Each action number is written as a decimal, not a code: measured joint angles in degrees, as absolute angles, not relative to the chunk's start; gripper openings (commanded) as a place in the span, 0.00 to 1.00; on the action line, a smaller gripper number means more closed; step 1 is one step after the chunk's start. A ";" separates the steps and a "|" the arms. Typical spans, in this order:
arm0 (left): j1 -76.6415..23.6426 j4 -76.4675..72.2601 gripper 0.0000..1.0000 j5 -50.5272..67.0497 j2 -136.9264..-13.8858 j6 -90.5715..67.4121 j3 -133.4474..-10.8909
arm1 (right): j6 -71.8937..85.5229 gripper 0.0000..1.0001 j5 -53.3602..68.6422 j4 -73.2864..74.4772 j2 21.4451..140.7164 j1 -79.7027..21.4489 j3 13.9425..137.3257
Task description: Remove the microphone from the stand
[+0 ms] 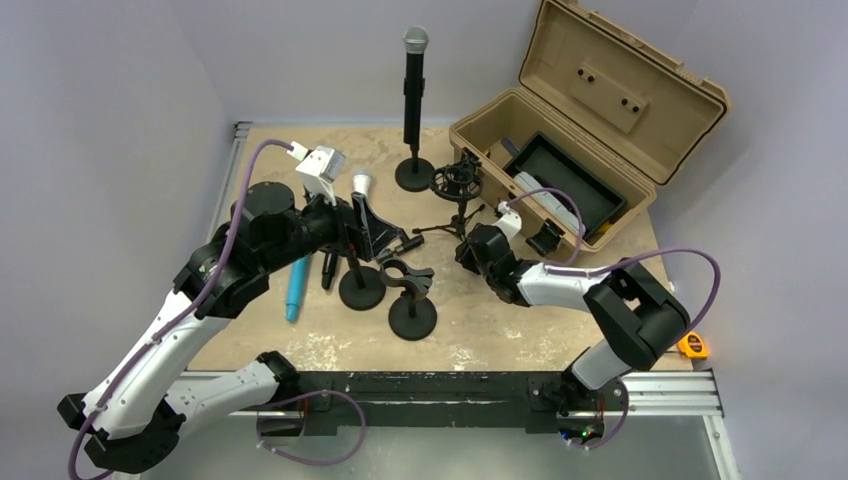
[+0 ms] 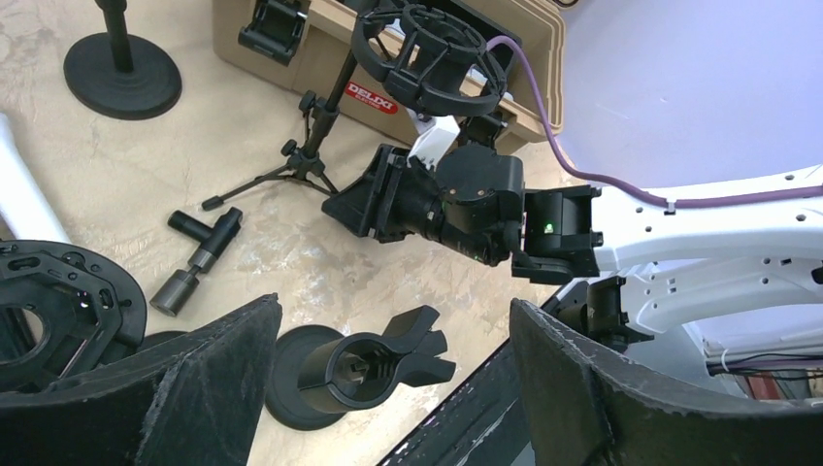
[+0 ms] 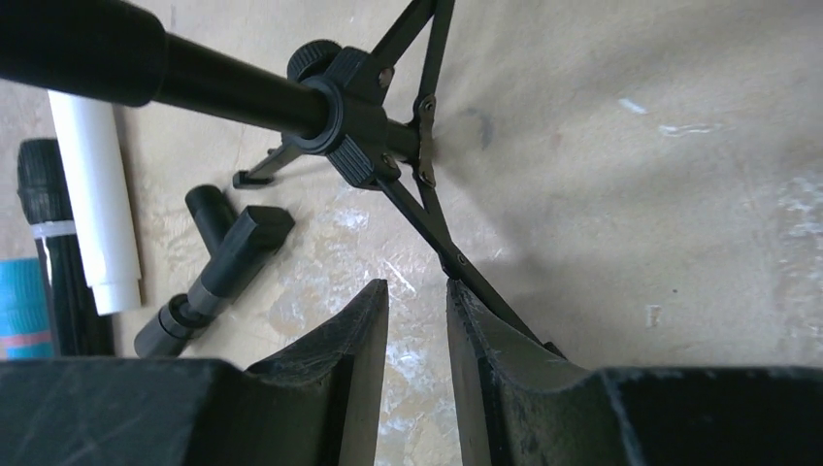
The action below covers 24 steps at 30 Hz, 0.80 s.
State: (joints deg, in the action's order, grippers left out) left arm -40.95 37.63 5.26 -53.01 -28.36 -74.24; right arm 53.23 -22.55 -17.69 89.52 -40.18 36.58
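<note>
The white mic (image 1: 362, 184) lies flat toward the 9 o'clock side of the table (image 1: 520, 340). It is loose on the table, not seated in a stand. The left gripper (image 2: 393, 303) hangs just at the mic's 5 o'clock, jaws spread wide and holding nothing. At the mic's 3 o'clock the right gripper (image 3: 415, 291) hovers low by a tripod (image 3: 351, 116). Its jaws are a sliver apart with only table between them, and one tripod leg runs beside its right finger.

Black microphone (image 1: 413, 95), tan case (image 1: 600, 75)
</note>
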 measured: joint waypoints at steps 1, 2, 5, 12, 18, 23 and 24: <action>-40.95 37.67 0.86 5.26 -52.93 -28.36 -74.24 | 53.87 0.29 -23.00 -17.30 89.14 -40.01 36.58; -40.95 37.82 0.87 5.21 -52.77 -28.34 -74.24 | 54.52 0.31 -23.49 -16.69 88.51 -39.75 36.51; -40.95 38.26 0.88 4.99 -52.10 -28.16 -74.24 | 54.85 0.42 -24.73 -15.40 84.73 -38.52 35.99; -40.95 38.44 0.88 4.73 -52.16 -27.86 -74.39 | 46.61 0.68 -21.71 -18.02 71.22 -37.47 35.90; -40.95 37.82 0.88 5.87 -52.71 -27.92 -74.39 | 41.04 0.74 -21.58 -18.37 63.48 -37.50 37.30; -40.95 38.04 0.89 5.74 -51.83 -27.90 -74.39 | 37.06 0.82 -20.84 -16.78 57.60 -37.50 40.32; -40.95 38.13 0.89 5.72 -51.44 -27.90 -74.39 | 36.58 0.82 -20.16 -16.69 55.88 -37.50 40.38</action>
